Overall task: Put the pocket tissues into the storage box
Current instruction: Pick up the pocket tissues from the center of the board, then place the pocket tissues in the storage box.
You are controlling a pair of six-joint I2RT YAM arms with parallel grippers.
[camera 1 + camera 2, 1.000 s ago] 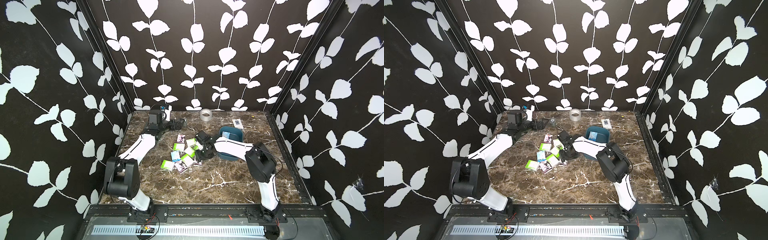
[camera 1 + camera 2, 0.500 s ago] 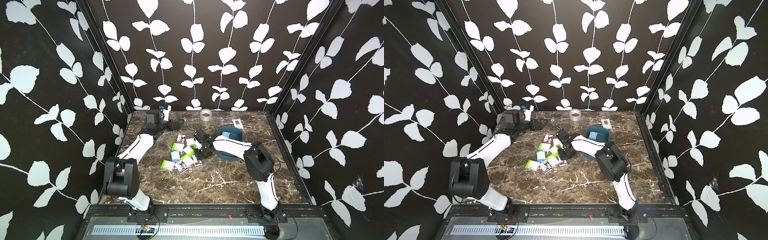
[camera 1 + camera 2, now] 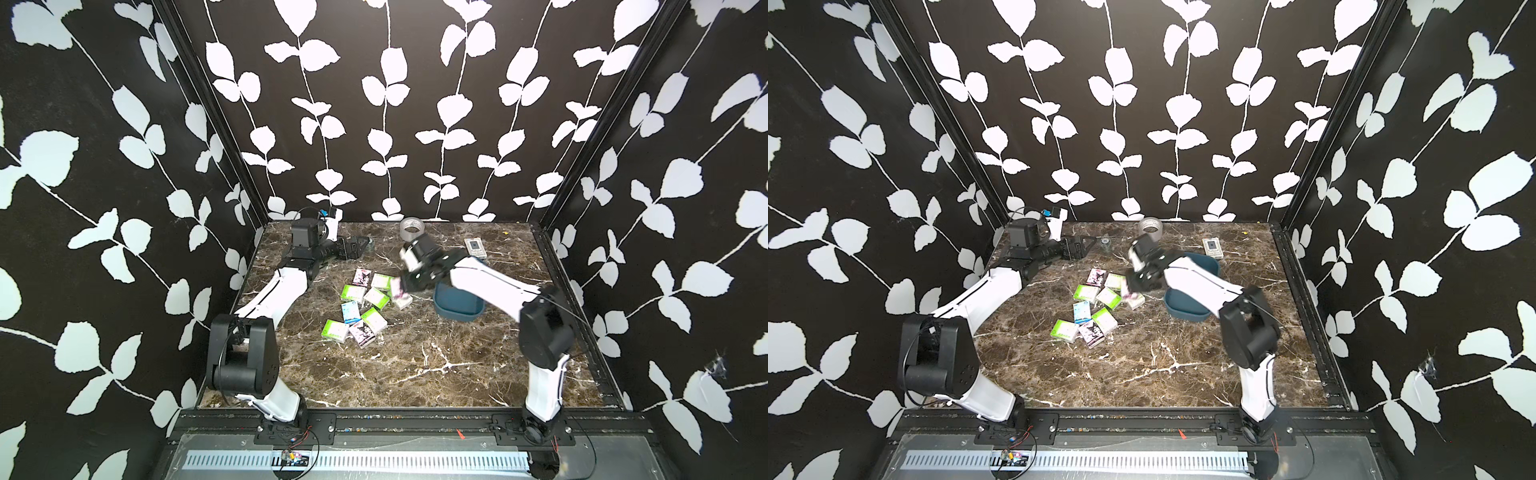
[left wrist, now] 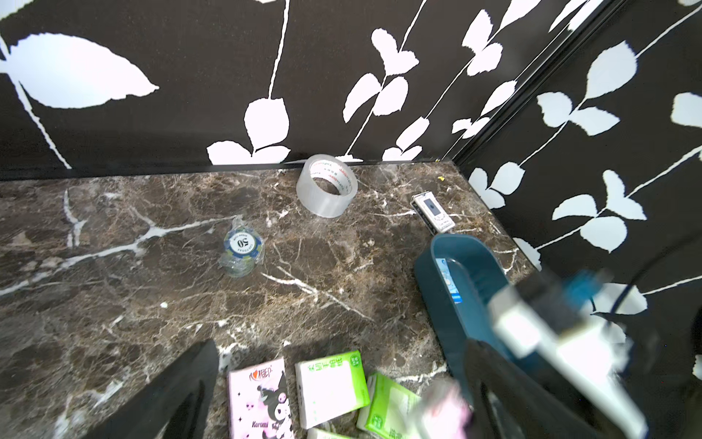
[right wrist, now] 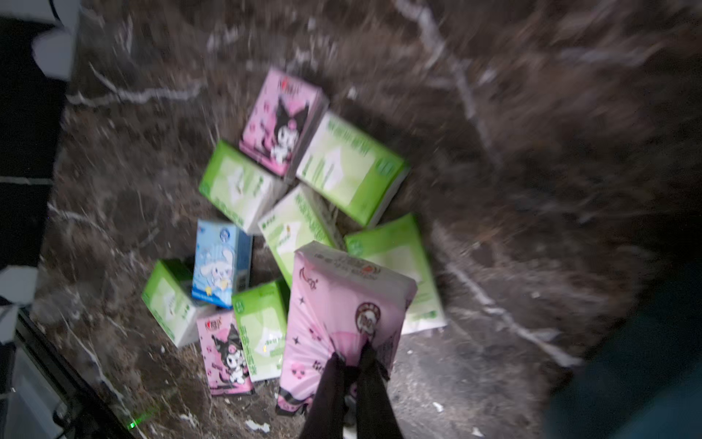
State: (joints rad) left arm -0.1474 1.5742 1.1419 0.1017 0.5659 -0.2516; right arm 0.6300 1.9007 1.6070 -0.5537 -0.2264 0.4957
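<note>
A pink cartoon pack (image 5: 342, 304) is pinched at one end between the clenched fingers (image 5: 334, 380) of the right gripper (image 5: 351, 355), just beside the storage box (image 3: 457, 311). The other pocket tissues (image 3: 365, 299) – green, blue and pink – lie scattered on the marble surface (image 3: 415, 365) near the box, with one blue-and-white pack (image 4: 446, 279) inside it. Past the pile from the box the left gripper (image 3: 356, 246) has its fingers (image 4: 182, 384) spread and released – a tape roll (image 3: 411, 227) and a white gadget (image 3: 475, 246) sit behind the box.

Robot lab booth: leaf-print walls (image 3: 386, 83) around a marble tabletop (image 3: 415, 365), two arms (image 3: 282, 291) on a front rail (image 3: 415, 424).
</note>
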